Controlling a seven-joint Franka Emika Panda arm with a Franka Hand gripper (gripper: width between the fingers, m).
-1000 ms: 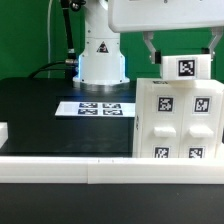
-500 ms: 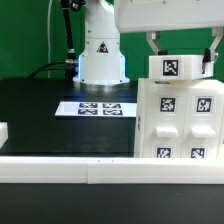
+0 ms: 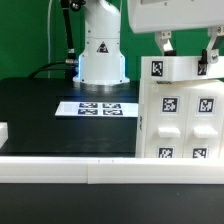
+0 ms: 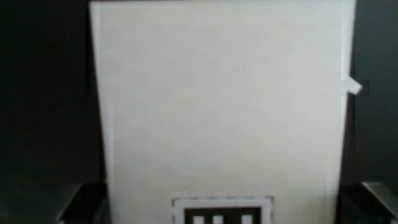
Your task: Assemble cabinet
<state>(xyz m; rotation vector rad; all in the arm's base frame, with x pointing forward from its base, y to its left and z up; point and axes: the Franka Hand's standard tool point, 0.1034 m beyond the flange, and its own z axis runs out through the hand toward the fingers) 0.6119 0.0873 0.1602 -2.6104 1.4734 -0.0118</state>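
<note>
The cabinet body [image 3: 180,120] stands at the exterior view's right, a white box of panels with several black-and-white tags on its front. My gripper [image 3: 190,55] is right above it, shut on a small white tagged panel [image 3: 175,70] held at the body's top edge, slightly tilted. In the wrist view the panel [image 4: 214,100] fills most of the picture, with its tag low between my gripper's [image 4: 228,205] dark fingers [image 4: 80,205]. Whether the panel touches the body cannot be told.
The marker board [image 3: 98,108] lies on the black table in front of the white robot base [image 3: 100,55]. A white rail [image 3: 70,168] runs along the near edge. A small white part [image 3: 3,131] sits at the exterior view's left edge.
The gripper has turned above the cabinet body; the held panel has turned with it and now sits more tilted.
</note>
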